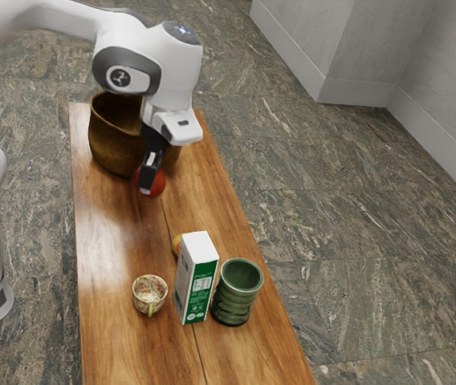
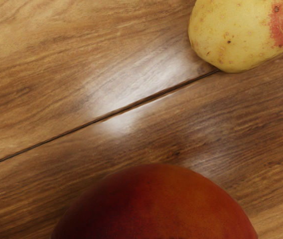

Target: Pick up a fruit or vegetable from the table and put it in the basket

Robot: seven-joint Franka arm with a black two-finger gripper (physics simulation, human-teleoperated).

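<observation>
Here's the black gripper (image 1: 149,178), jaws clenched on a red-orange fruit (image 1: 157,184), probably a mango, right between them! The fruit is outside the brown basket (image 1: 114,143), whose wall stands just beside the jaws. Well apart from the jaws, on the wooden surface (image 1: 111,241), we've got a yellow potato with a red patch (image 2: 231,35), a green-and-white carton (image 1: 194,281) near it, then a green ridged cup (image 1: 236,294) and a small patterned cup (image 1: 149,292) flanking that carton.
</observation>
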